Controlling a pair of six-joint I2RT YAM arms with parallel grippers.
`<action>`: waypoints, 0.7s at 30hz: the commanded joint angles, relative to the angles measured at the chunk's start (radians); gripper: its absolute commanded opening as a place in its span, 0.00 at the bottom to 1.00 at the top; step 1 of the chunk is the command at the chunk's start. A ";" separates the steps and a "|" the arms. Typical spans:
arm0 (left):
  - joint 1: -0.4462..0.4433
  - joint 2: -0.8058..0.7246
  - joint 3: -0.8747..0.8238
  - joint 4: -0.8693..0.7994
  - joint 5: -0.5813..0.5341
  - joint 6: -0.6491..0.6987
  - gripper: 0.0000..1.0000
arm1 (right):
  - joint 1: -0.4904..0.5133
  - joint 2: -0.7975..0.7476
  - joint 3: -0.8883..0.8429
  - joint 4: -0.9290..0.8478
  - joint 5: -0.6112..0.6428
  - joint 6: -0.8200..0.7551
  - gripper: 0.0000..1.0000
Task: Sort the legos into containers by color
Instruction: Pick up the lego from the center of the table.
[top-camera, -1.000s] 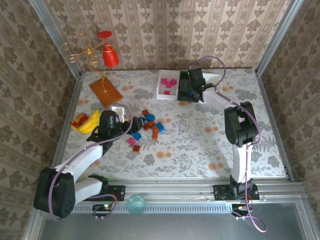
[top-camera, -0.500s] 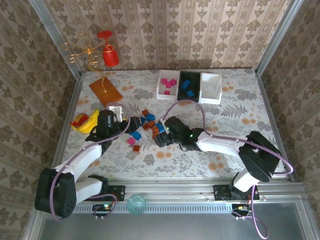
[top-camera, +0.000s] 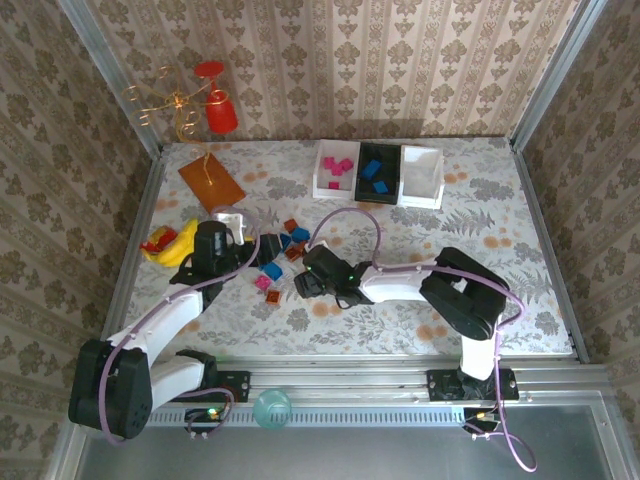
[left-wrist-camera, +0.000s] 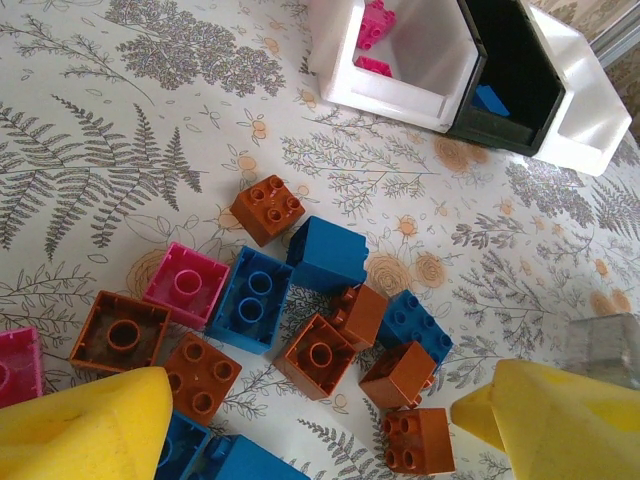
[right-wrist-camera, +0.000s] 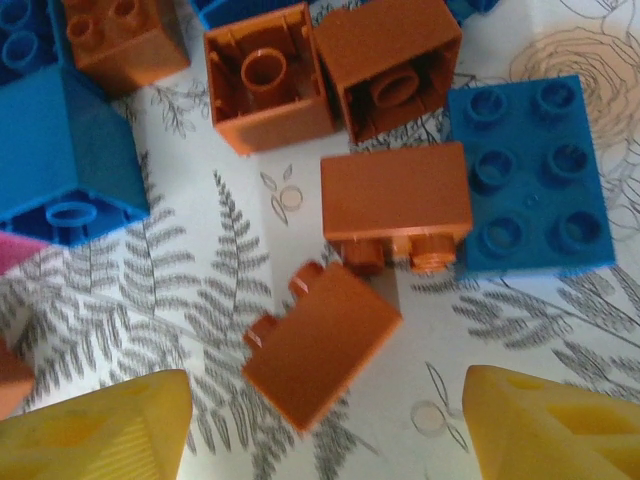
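Observation:
The loose legos (top-camera: 290, 250) lie in a pile at the table's middle left: brown (left-wrist-camera: 318, 355), blue (left-wrist-camera: 328, 255) and pink (left-wrist-camera: 186, 285) bricks. My left gripper (left-wrist-camera: 320, 440) hangs open over the pile's left side, its yellow fingers (left-wrist-camera: 80, 430) wide apart and empty. My right gripper (right-wrist-camera: 325, 430) is open low over the pile, with a tilted brown brick (right-wrist-camera: 320, 345) lying between its fingers (right-wrist-camera: 550, 425), untouched. At the back stand a white tray (top-camera: 322, 175) with pink bricks, a black tray (top-camera: 362, 178) with blue bricks, and a second white tray (top-camera: 421, 176).
A yellow banana toy (top-camera: 175, 243) lies left of the left arm (top-camera: 212, 250). An orange-brown board (top-camera: 210, 182) sits at the back left, with a red cup and wire stand (top-camera: 220, 112) behind it. The right half of the table is bare patterned cloth.
My right arm has swung from the trays at the back down to the pile, then shifted a little left over the brown bricks. The left arm has barely moved.

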 joint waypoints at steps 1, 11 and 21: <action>0.008 -0.001 -0.011 0.027 0.023 -0.021 0.83 | 0.009 0.038 0.037 0.031 0.043 0.065 0.70; 0.008 0.003 -0.004 0.026 0.045 -0.026 0.82 | 0.009 0.046 0.004 0.059 0.138 0.120 0.49; -0.019 0.031 -0.005 0.058 0.047 -0.032 0.82 | 0.001 -0.056 -0.090 0.083 0.165 0.109 0.28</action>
